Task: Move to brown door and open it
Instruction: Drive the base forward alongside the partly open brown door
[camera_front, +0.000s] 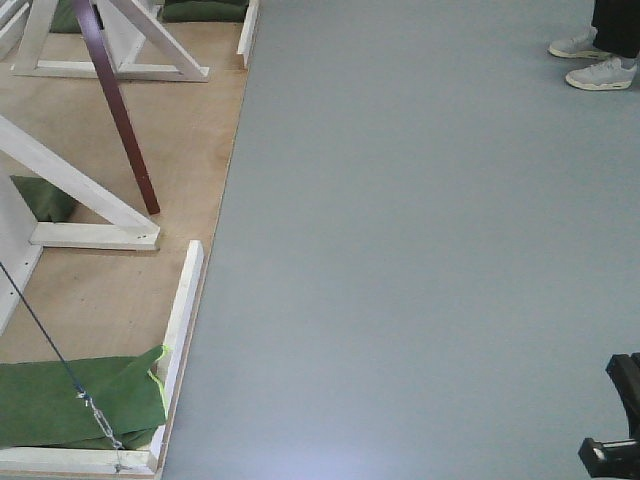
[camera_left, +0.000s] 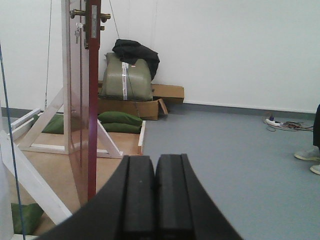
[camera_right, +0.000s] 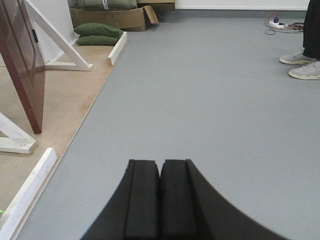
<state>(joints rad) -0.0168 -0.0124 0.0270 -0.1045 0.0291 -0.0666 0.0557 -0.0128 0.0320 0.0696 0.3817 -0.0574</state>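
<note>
Closest to the left wrist camera is the left end effector (camera_left: 155, 165); its two black pads are pressed together with only a thin seam between them, and it has hold of nothing. The right end effector (camera_right: 160, 167) looks the same from its own wrist view, pads touching and nothing gripped; it hangs over bare grey floor (camera_right: 210, 100).

I see the brown door (camera_left: 86, 125) ahead and to the left of the left end effector, well apart from it; it stands upright on a plywood platform (camera_front: 110, 290) with its narrow edge turned toward me and its glossy face angled away to the left. A brass lever handle (camera_left: 104, 16) sticks out near the top of that view, and keys (camera_left: 78, 31) hang just below on the other side. A white support frame (camera_left: 50, 115) braces the door with slanted legs; green sandbags (camera_left: 120, 121) lie on its base rails.

From the front camera the door shows only as a dark reddish strip leaning across the upper left; a thin cable (camera_front: 40, 320) runs down to the frame's near corner.

Behind the platform, a cardboard box (camera_left: 150, 107) sits against the white wall; a person's grey shoes (camera_front: 600, 72) stand on the floor at far right.
</note>
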